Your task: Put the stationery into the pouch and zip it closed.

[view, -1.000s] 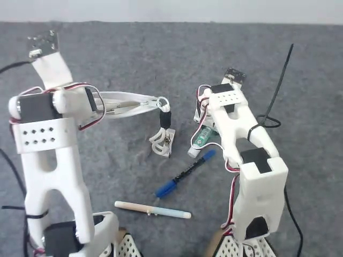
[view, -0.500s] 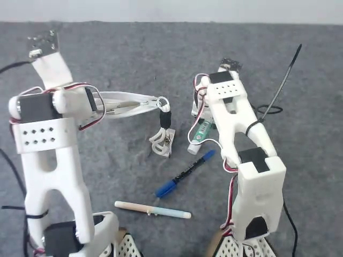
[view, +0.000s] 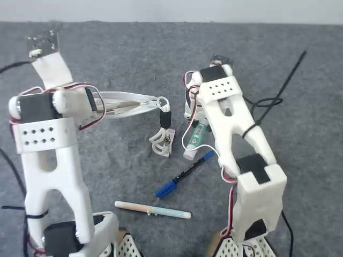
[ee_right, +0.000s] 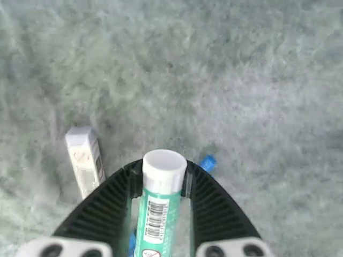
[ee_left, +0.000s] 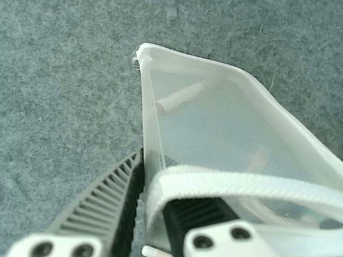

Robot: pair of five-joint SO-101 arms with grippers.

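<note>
My left gripper (ee_left: 153, 179) is shut on the edge of a translucent white mesh pouch (ee_left: 225, 128), held off the grey mat; in the high view the pouch (view: 134, 103) lies sideways with its strap loop (view: 159, 143) hanging down. To the right of that loop, my right gripper (ee_right: 163, 168) is shut on a green glue stick (ee_right: 159, 214) with a white cap, low over the mat (view: 194, 135). A small white eraser (ee_right: 83, 160) lies beside the strap (view: 170, 143). A blue pen (view: 185, 172) and a pale pastel pen (view: 153, 209) lie on the mat nearer the arm bases.
Grey felt mat (view: 123, 53) covers the whole table. Black cables (view: 278, 96) trail to the right of the right arm. The blue pen's cap end (ee_right: 208, 161) shows just past the glue stick.
My right arm has swung left and a little farther out, carrying the glue stick closer to the pouch's strap. The left arm and pouch have kept still.
</note>
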